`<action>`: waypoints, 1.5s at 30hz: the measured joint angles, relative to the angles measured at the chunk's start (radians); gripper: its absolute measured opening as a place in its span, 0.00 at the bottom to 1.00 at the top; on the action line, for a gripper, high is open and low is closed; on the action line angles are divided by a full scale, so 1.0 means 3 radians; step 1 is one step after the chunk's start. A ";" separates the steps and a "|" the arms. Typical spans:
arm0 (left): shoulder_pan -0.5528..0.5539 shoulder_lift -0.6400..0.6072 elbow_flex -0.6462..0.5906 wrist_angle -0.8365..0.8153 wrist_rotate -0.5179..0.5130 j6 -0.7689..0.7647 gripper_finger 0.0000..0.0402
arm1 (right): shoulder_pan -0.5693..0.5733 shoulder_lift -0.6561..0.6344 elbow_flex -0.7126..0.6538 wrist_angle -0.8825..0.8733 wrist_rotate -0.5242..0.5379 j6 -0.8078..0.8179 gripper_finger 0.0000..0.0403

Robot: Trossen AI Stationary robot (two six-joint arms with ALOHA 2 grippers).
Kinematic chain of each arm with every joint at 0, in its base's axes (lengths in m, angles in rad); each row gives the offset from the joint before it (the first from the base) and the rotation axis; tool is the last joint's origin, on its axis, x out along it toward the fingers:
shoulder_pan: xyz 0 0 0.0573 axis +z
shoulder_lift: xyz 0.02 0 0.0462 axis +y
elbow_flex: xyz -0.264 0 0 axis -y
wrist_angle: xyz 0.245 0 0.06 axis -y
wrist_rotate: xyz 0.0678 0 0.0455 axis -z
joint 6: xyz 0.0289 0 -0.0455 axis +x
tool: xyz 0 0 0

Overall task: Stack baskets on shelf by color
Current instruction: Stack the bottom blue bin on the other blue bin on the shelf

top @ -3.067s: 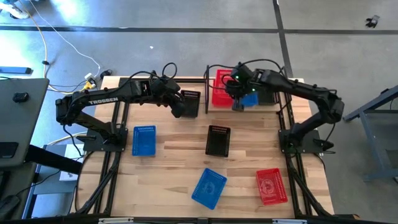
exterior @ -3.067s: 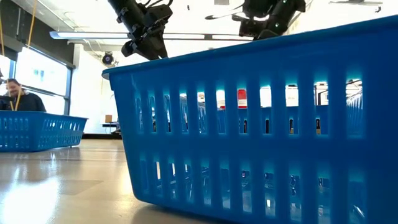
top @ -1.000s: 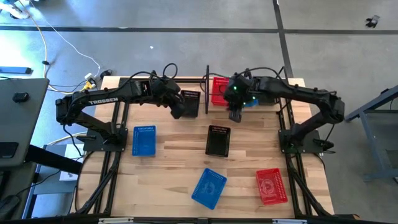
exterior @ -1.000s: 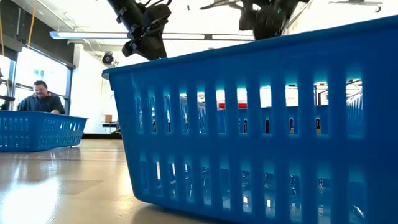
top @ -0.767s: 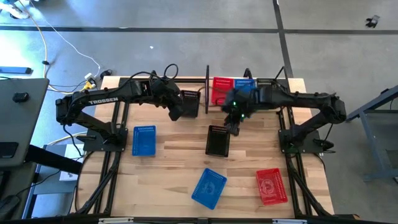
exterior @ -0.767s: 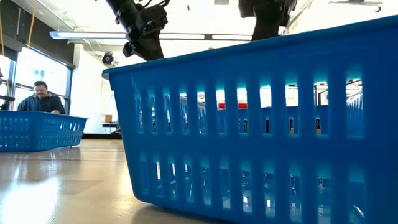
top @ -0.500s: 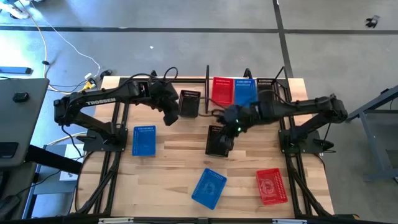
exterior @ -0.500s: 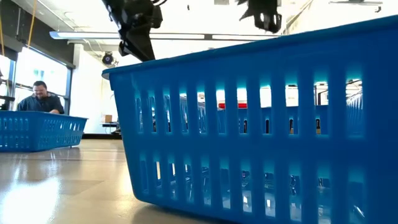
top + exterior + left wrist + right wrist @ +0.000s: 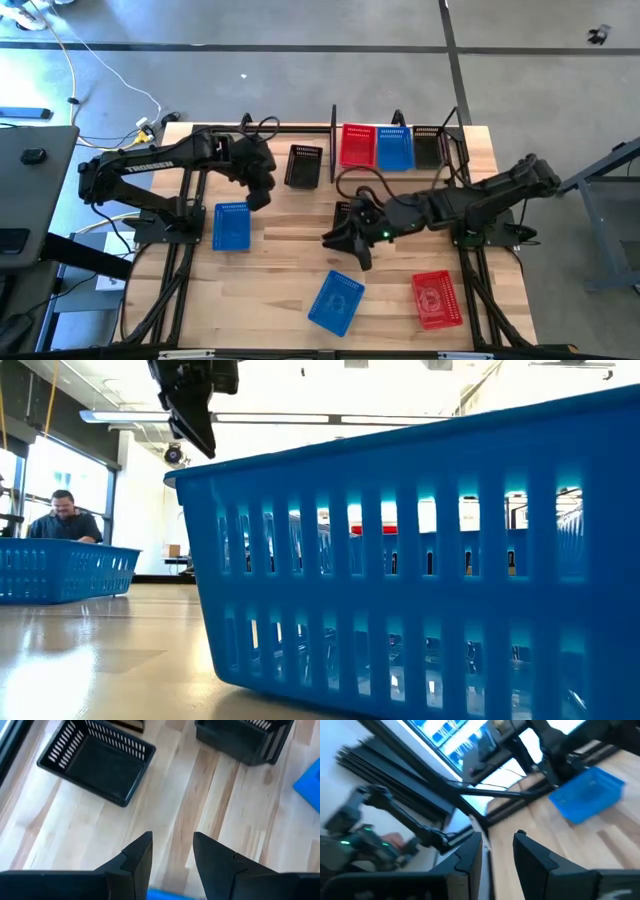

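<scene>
Baskets sit both on the shelf (image 9: 333,140) and loose on the counter (image 9: 280,270). On the shelf at the counter's far edge, a red basket (image 9: 357,146), a blue basket (image 9: 394,148) and a black basket (image 9: 427,147) stand side by side. Just beside the shelf's left post lies a loose black basket (image 9: 303,166). Another black basket (image 9: 345,222) sits mid-counter, mostly hidden under the right claw (image 9: 345,243), whose fingers stand apart and empty. A blue basket (image 9: 231,225) lies at the left, a tilted blue basket (image 9: 336,302) and a red basket (image 9: 436,299) at the near side. The left claw (image 9: 260,194) hovers above the counter between the left blue basket and the loose black one, jaws apart, holding nothing.
</scene>
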 joint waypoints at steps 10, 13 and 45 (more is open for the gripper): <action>-0.0016 -0.0001 0.0000 -0.0101 -0.0013 0.0055 0.33 | 0.0354 0.0284 0.0004 0.0102 0.0078 0.0562 0.24; -0.0016 -0.0001 0.0000 -0.0119 -0.0013 0.0055 0.33 | 0.0427 0.0439 0.0003 0.0084 -0.0048 0.0790 0.24; -0.0016 0.0000 0.0000 -0.0133 -0.0013 0.0054 0.33 | 0.0658 0.1620 0.1839 -0.2728 -0.0460 0.1104 0.18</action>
